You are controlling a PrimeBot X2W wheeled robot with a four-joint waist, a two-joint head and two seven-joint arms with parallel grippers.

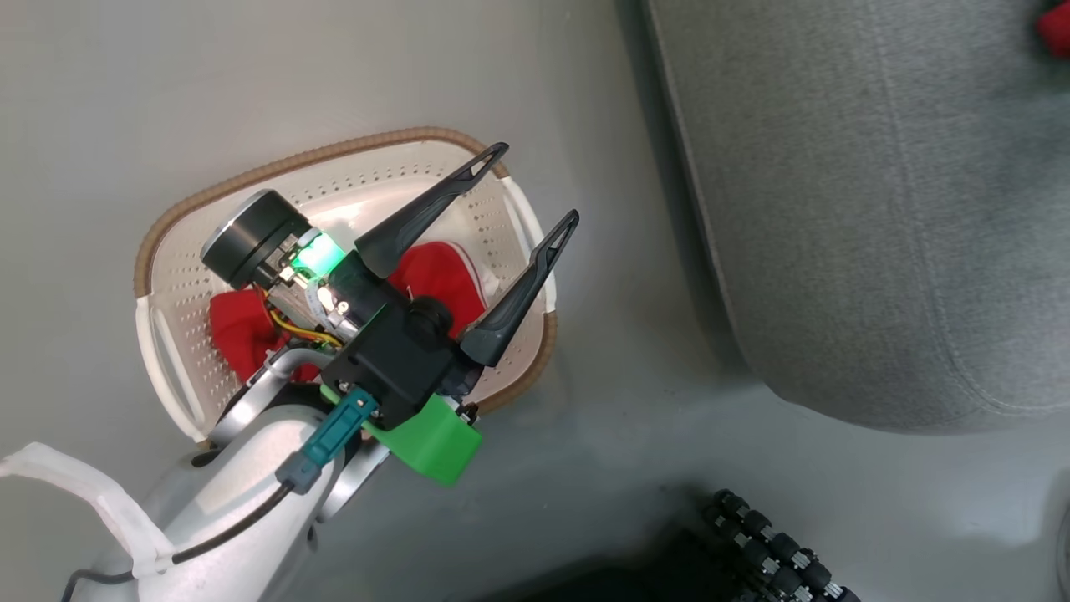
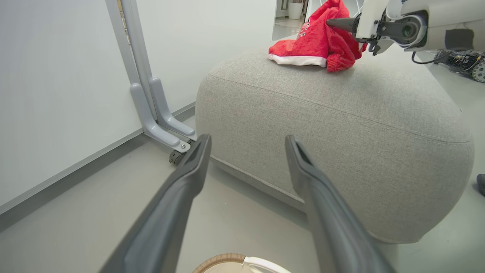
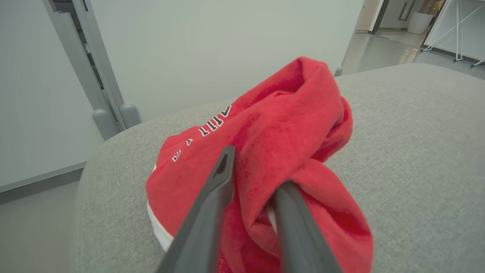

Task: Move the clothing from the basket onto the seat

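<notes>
- One red garment (image 3: 288, 125) lies bunched on top of the seat (image 3: 416, 132), its white hem and lettering showing. The right gripper (image 3: 257, 168) has its fingers opening around a fold.
- More red clothing (image 1: 439, 272) sits inside the basket (image 1: 376, 180), which rests on the grey floor (image 1: 585, 84) just beside the seat.
- The left gripper (image 1: 537, 182) hovers over the basket — fingers spread wide, nothing between them.
- A grey wheeled stand (image 2: 166, 120) stands against the white wall — near the seat's corner.
</notes>
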